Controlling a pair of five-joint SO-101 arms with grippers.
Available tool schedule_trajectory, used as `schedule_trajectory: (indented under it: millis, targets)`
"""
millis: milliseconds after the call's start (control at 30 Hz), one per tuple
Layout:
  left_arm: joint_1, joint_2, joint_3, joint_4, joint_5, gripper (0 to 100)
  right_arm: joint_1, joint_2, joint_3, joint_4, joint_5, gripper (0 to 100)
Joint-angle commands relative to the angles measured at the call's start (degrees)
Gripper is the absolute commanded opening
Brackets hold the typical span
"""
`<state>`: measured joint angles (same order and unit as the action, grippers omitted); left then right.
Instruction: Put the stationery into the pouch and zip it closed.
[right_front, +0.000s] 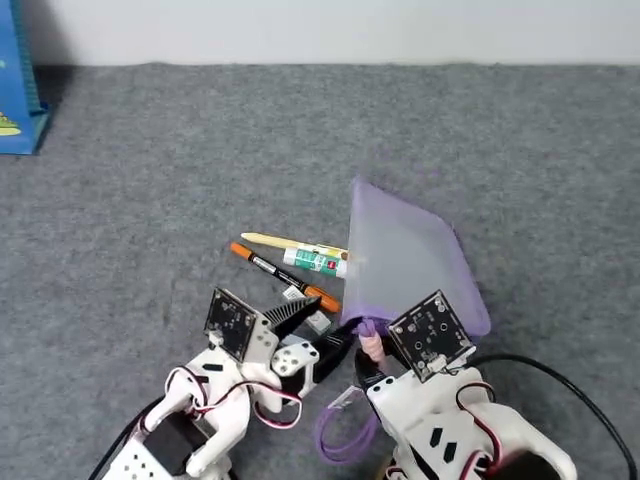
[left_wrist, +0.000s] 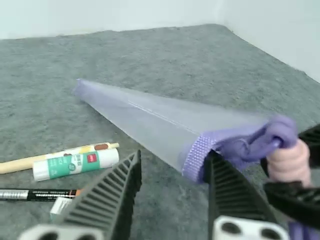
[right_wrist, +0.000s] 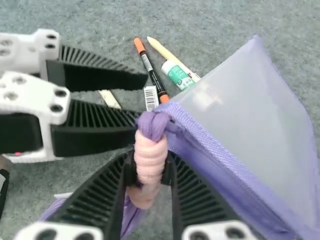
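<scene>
Right jaws clamp pink toggle (right_wrist: 149, 160) on pouch (right_wrist: 250, 125); left jaws wide, beside pouch corner.

We can read no words or numbers anywhere. The glue stick (right_front: 316, 261) wears a green and white label, and a barcode sticker (right_wrist: 150, 97) lies by the marker (right_front: 284, 273), both illegible.

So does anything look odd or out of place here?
The purple pouch sits tilted rather than flat, one end lifted by its pink pull, which the right gripper pinches in its fingers. The glue stick, orange pen and wooden stick lie loose on the mat beside it.
</scene>
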<state>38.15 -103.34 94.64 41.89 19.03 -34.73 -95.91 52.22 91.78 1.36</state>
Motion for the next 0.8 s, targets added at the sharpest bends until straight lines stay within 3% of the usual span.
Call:
schedule_trajectory:
  millis: [0,267,600,767]
  targets:
    - [0.5,-0.6,-0.5,-1.6,-1.1,18,-0.7,0.2,-2.1,0.1,-0.6,0.8]
    - [0.5,-0.6,-0.4,-1.6,-3.7,1,-0.7,0.2,-2.1,0.1,-0.2,0.8]
    - [0.4,-0.7,0.8,-1.6,-3.7,1,-0.1,0.2,-2.1,-0.3,-0.1,0.7]
    - [-2.6,-0.7,0.7,-1.6,-2.7,1,10.0,0.1,-2.1,-0.5,5.6,0.7]
